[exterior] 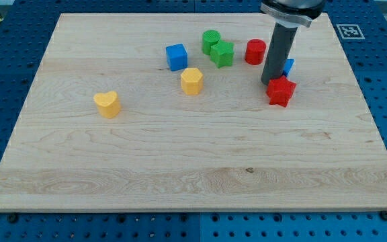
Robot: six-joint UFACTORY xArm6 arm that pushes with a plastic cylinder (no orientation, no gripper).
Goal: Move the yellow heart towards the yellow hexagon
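The yellow heart [107, 103] lies on the wooden board at the view's left. The yellow hexagon [191, 81] lies to its right and a little higher, near the board's middle top. My tip [272, 83] is the lower end of the dark rod at the view's upper right, far to the right of both yellow blocks. It stands just above and left of the red star block [281, 91], close to it or touching it. A blue block [288, 66] is partly hidden behind the rod.
A blue cube [177, 57] lies up and left of the hexagon. A green cylinder [211, 42] and a green star block [222, 54] sit together at the top. A red cylinder [255, 51] lies left of the rod. The wooden board [193, 168] rests on a blue perforated table.
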